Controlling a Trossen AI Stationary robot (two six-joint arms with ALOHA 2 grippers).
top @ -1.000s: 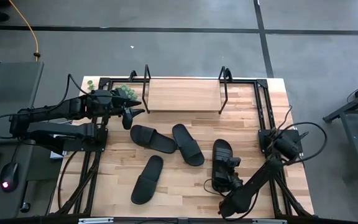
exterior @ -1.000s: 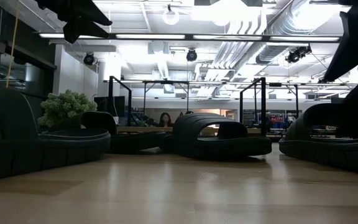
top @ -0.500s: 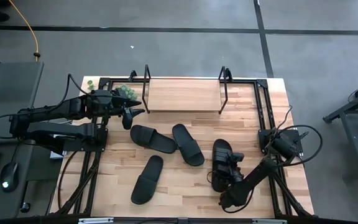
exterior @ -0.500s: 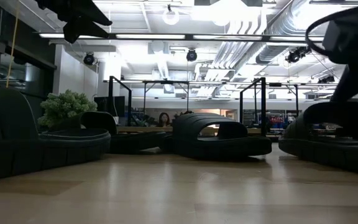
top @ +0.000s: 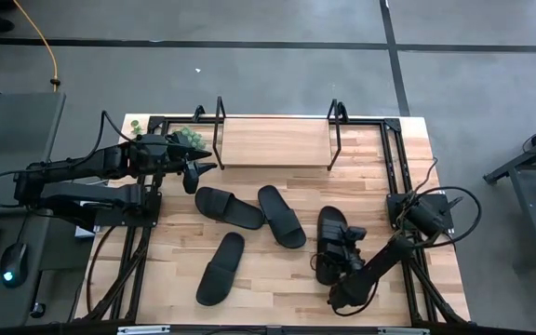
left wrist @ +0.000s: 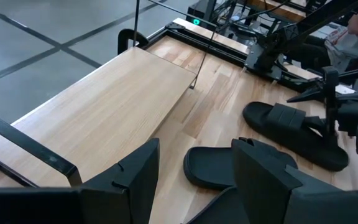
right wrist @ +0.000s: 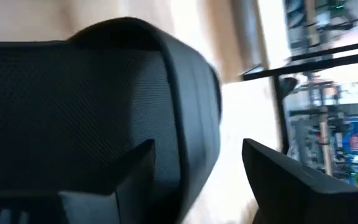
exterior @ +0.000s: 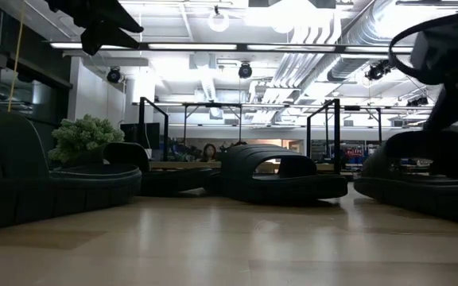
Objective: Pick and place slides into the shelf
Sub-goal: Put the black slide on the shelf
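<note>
**Slides: right arm lining up on the first one**

The right gripper [top: 339, 253] sits low over the rightmost slide [top: 332, 233], fingers spread either side of its strap, nothing held yet. Judged step: the grasp. Next it must close, lift, and carry to the shelf [top: 273, 142], which holds no slides. Three other slides lie mid-table. The left gripper [top: 196, 171] waits open beside the shelf.
</note>
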